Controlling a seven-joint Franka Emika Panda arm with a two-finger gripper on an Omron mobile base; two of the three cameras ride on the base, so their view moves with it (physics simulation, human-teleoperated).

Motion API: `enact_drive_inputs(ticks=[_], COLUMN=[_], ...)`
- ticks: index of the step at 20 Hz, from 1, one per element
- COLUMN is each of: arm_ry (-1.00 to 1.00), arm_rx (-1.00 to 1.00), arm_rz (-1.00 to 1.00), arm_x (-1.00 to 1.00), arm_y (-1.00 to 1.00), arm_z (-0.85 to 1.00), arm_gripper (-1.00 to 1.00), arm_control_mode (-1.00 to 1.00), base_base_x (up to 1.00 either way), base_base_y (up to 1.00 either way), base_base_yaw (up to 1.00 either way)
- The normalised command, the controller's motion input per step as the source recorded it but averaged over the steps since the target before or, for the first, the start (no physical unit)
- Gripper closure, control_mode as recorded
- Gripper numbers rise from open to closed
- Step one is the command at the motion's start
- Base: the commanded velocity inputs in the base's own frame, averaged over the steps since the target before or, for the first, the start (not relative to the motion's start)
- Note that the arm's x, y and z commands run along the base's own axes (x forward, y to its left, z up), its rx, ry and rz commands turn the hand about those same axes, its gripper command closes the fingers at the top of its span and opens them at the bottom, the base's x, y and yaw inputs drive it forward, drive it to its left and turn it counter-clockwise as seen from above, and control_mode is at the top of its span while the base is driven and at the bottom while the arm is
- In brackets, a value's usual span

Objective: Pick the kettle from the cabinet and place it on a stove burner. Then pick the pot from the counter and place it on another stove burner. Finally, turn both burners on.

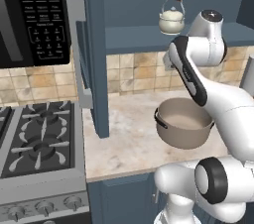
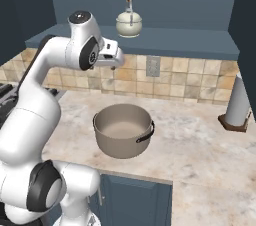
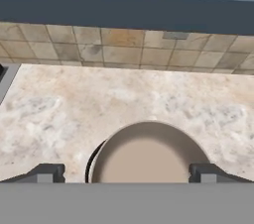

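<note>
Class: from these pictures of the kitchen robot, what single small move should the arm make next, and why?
Probably raise the open gripper toward the small cream-white kettle on the open dark blue cabinet's shelf. The kettle comes first in the task, yet the jaws hang spread and empty above the wide taupe-grey pot on the marbled counter, and the black stove carries nothing.

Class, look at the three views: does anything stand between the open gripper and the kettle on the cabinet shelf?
Nothing visible does. The kettle stands alone on the open cabinet shelf, its door swung aside. The gripper hangs open below shelf level, above the pot on the counter, so it must rise past the shelf's front edge.
</note>
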Motion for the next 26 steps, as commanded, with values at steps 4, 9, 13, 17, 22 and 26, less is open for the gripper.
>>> enact_drive_inputs(ticks=[4,9,13,17,22,26], arm_ry=[-0.09,-0.15,-0.17,-0.22,-0.24,-0.2], arm_rx=[0.0,-0.01,-0.02,-0.05,-0.05,-0.03], arm_rz=[0.0,0.0,0.0,0.0,0.0,0.0], arm_x=[0.01,0.0,0.0,0.0,0.0,0.0], arm_y=[-0.15,-0.14,-0.14,-0.13,-0.08,-0.05], arm_z=[0.27,0.28,0.28,0.26,0.26,0.27], arm_gripper=[-1.0,-1.0,-1.0,-1.0,-1.0,-1.0], arm_control_mode=[-1.0,-1.0,-1.0,-1.0,-1.0,-1.0], base_base_x=[0.0,0.0,0.0,0.0,0.0,0.0], base_base_y=[0.0,0.0,0.0,0.0,0.0,0.0], base_base_yaw=[0.0,0.0,0.0,0.0,0.0,0.0])
